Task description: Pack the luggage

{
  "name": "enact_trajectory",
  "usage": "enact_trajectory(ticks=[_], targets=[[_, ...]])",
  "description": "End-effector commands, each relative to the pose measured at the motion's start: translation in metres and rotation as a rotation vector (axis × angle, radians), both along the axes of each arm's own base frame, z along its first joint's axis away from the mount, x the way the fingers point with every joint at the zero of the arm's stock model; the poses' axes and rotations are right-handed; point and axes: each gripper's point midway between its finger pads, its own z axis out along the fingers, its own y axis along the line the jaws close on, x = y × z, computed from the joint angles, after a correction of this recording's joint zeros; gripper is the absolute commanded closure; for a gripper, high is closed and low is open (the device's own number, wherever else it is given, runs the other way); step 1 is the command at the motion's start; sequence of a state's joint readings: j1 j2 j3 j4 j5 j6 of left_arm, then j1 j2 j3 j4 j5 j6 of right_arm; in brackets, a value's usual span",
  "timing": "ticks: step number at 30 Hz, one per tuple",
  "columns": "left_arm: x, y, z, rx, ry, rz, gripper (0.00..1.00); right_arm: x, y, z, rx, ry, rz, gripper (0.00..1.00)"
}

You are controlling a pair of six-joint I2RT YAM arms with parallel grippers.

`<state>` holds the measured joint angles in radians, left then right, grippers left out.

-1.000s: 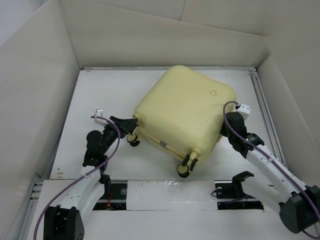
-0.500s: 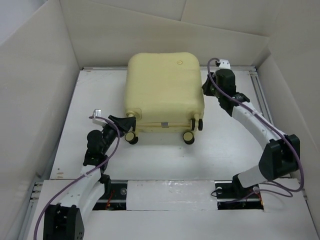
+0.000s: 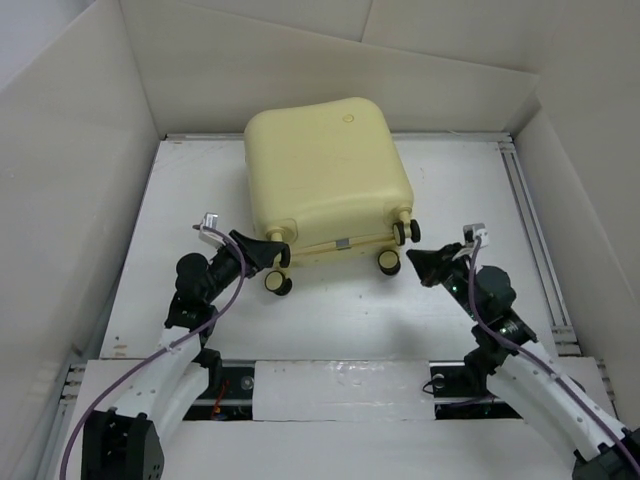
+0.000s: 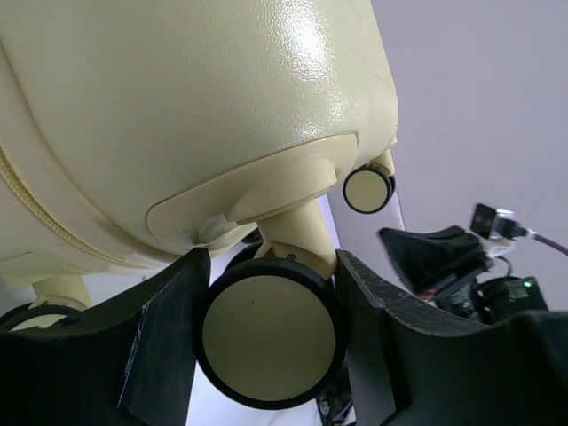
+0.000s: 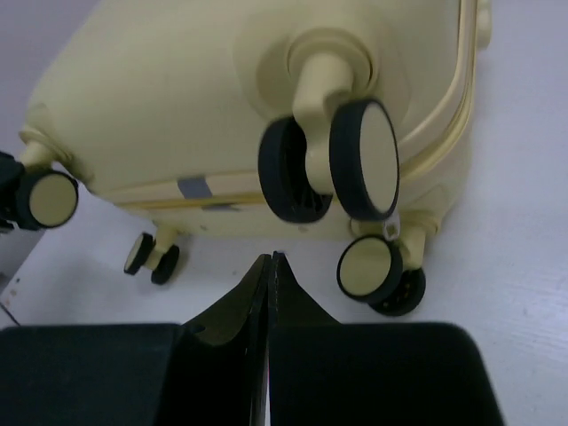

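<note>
The luggage (image 3: 325, 170) is a pale yellow hard-shell suitcase, closed, at the back middle of the table with its caster wheels toward me. My left gripper (image 3: 270, 252) is shut on the near-left caster wheel (image 4: 271, 330), with a finger on each side of it. The shell fills the top of the left wrist view (image 4: 177, 106). My right gripper (image 3: 412, 258) is shut and empty, just in front of the right-hand wheels. In the right wrist view its tip (image 5: 269, 258) points at the suitcase's bottom edge (image 5: 177, 98), between a double wheel (image 5: 364, 160) and a lower wheel (image 5: 373, 271).
White walls (image 3: 60, 200) box in the table on the left, back and right. A metal rail (image 3: 530, 220) runs along the right edge. The suitcase's zip seam (image 5: 461, 106) and a grey tag (image 3: 343, 243) face the arms.
The right arm has left the suitcase's far right corner and come back to the near side by the right wheels. The suitcase has turned slightly. The left gripper stays on the wheel.
</note>
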<state>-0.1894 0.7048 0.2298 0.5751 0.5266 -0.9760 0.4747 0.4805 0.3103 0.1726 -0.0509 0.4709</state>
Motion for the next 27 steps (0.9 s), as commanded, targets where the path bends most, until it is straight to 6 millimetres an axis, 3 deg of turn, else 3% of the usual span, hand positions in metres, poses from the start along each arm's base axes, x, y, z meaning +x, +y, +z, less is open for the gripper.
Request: enact_trajectory(ticks=[1, 3, 6, 8, 10, 11, 16, 20, 27], targets=[[-0.015, -0.009, 0.112, -0.095, -0.295, -0.083, 1.00, -0.005, 0.019, 0.011, 0.033, -0.064, 0.091, 1.00], [-0.017, -0.009, 0.118, -0.095, -0.295, -0.083, 1.00, 0.002, 0.021, -0.010, -0.008, -0.024, 0.079, 1.00], [-0.016, -0.007, 0.124, -0.078, -0.292, -0.068, 1.00, 0.012, 0.018, -0.025, -0.025, -0.032, 0.040, 0.96], [-0.014, -0.006, 0.125, -0.067, -0.289, -0.056, 1.00, 0.020, 0.022, -0.026, -0.037, -0.064, 0.039, 0.76], [-0.015, -0.006, 0.125, -0.059, -0.296, -0.055, 1.00, 0.027, 0.022, -0.040, -0.069, -0.044, 0.026, 0.56], [-0.016, -0.005, 0.129, -0.060, -0.304, -0.055, 1.00, 0.032, 0.019, -0.039, -0.071, -0.058, 0.007, 0.52], [-0.018, -0.005, 0.132, -0.062, -0.314, -0.055, 1.00, 0.045, 0.020, -0.045, -0.115, -0.064, 0.003, 0.49], [-0.019, -0.006, 0.131, -0.052, -0.311, -0.063, 1.00, 0.055, 0.010, -0.035, -0.120, -0.102, -0.046, 0.49], [-0.023, -0.009, 0.126, -0.056, -0.307, -0.093, 1.00, 0.065, 0.002, -0.050, -0.137, -0.090, -0.067, 0.48]])
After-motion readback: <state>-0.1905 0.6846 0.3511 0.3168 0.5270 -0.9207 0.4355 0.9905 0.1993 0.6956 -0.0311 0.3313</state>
